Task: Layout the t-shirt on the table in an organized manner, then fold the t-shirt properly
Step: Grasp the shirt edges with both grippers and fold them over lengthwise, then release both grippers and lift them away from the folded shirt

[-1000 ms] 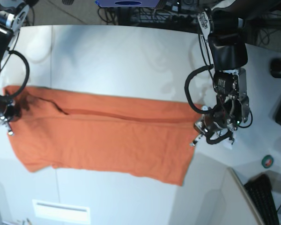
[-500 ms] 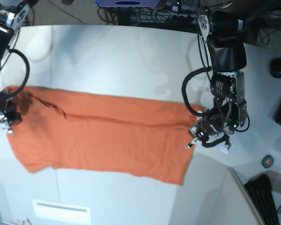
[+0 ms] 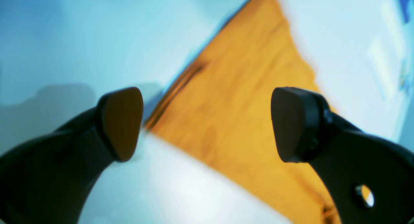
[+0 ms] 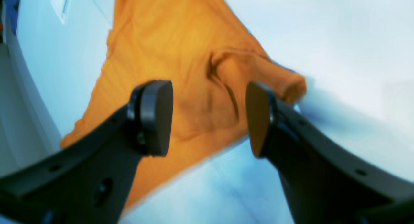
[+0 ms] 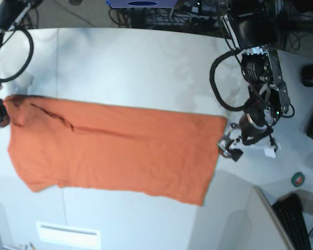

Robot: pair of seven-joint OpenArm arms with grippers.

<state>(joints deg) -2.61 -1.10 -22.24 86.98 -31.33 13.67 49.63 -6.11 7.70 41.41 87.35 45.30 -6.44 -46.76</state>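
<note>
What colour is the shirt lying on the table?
The shirt is plain orange, clearest in the base view.

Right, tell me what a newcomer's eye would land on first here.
The orange t-shirt, spread wide across the middle of the pale table, grabs attention first. Next come the black grippers, both open: the left at the shirt's right end in the base view, the right at its left end.

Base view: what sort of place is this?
Probably a robotics lab or test station. Two robot arms reach over a pale table with an orange t-shirt on it, a black keyboard sits at one side, and loose cables run behind the table.
</note>
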